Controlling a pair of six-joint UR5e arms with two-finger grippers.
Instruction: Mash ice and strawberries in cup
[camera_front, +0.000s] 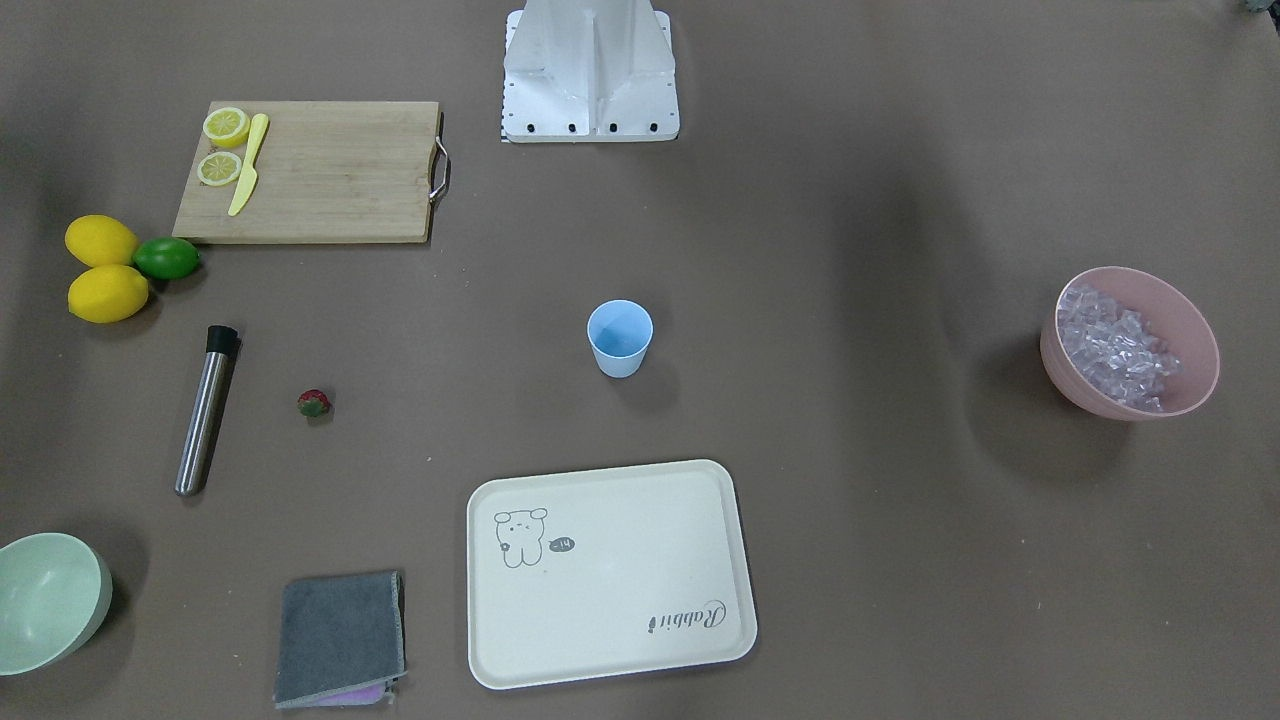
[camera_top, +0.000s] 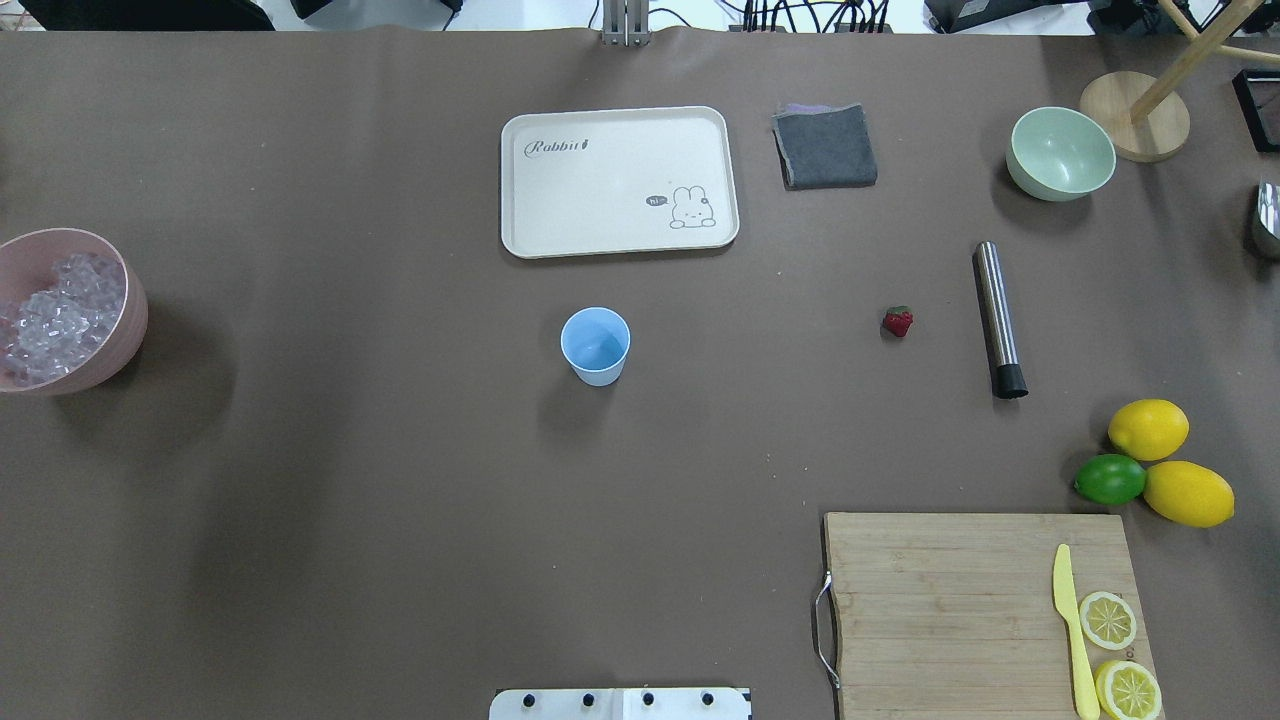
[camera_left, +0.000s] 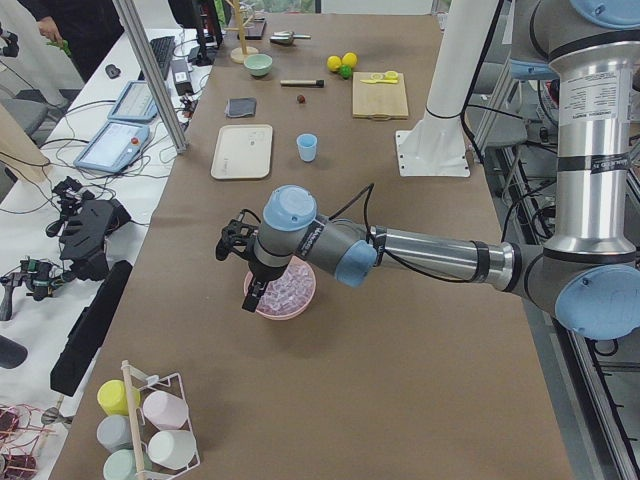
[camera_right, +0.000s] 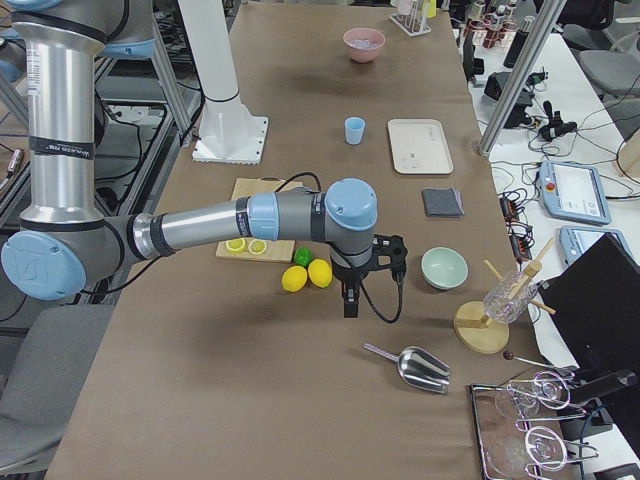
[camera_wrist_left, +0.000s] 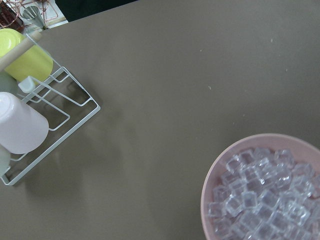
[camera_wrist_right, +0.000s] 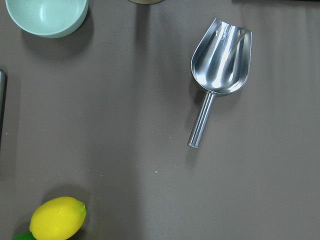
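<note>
light-blue plastic cup (camera_front: 619, 338) upright mid-frame; small red strawberry (camera_front: 313, 403) lower left of it; clear ice cubes (camera_front: 1115, 345) heaped in pink bowl (camera_front: 1195, 325) far right. cannot tell jaw opening of left gripper (camera_left: 250, 298) or right gripper (camera_right: 350, 303).

Cream tray (camera_top: 610, 190) printed "Rabbit" in script, speech-bubble lettering too small to read

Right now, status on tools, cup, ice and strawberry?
Left tool by pink bowl, right tool near lemons; open or shut, cannot tell. Cup empty, upright. Ice in the bowl, strawberry on table beside steel rod.
</note>
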